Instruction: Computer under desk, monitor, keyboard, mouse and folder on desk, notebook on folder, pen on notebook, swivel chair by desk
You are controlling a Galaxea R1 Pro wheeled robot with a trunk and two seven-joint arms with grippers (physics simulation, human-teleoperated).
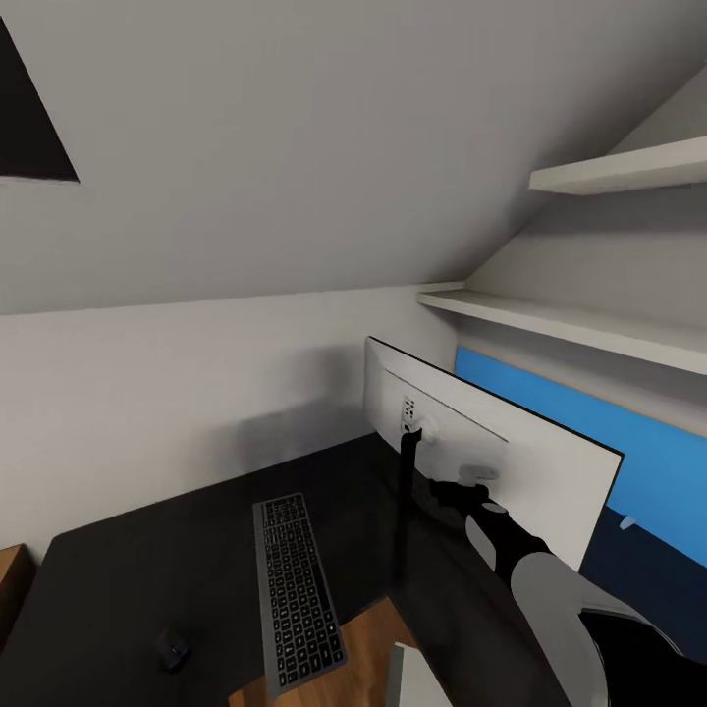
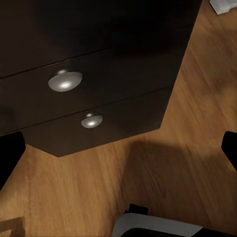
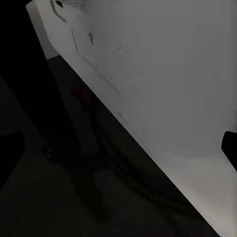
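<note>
Right gripper [image 1: 478, 479], fingers spread wide, near the back of the monitor [image 1: 471, 442] at centre right of the head view; best eased gently (stand [image 1: 406, 491] looks thin) so the screen settles square on the desk [image 1: 128, 579] beside the keyboard [image 1: 295, 589], lower centre.

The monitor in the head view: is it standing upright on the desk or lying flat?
Upright. The monitor stands on its thin black stand on the black desk, its pale back facing the camera, beside the keyboard.
</note>
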